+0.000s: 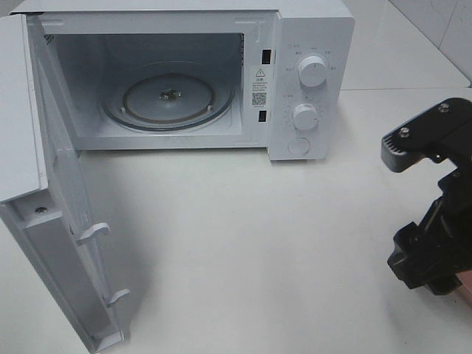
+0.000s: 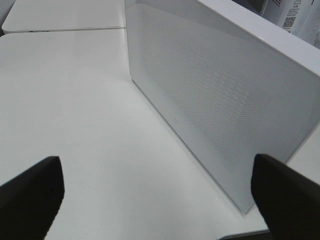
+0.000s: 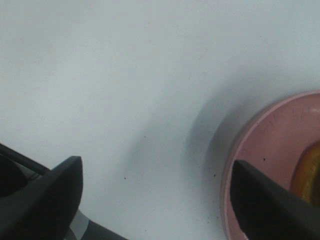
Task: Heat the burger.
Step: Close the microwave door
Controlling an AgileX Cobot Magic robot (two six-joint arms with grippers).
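Note:
Only a golden-brown sliver of the burger (image 3: 310, 172) shows, at the edge of the right wrist view, sitting on a round pink plate (image 3: 260, 145). My right gripper (image 3: 155, 205) hangs open over the white table beside the plate, and one finger (image 3: 265, 205) overlaps the plate's rim. Nothing is between its fingers. The right arm (image 1: 431, 243) stands at the far right of the high view, where the burger is out of sight. My left gripper (image 2: 160, 200) is open and empty, facing the outer side of the microwave door (image 2: 215, 100).
A white microwave (image 1: 310, 74) stands at the back with its door (image 1: 59, 221) swung wide open to the left. Its glass turntable (image 1: 168, 99) is bare. White tabletop (image 1: 258, 251) spreads in front of it.

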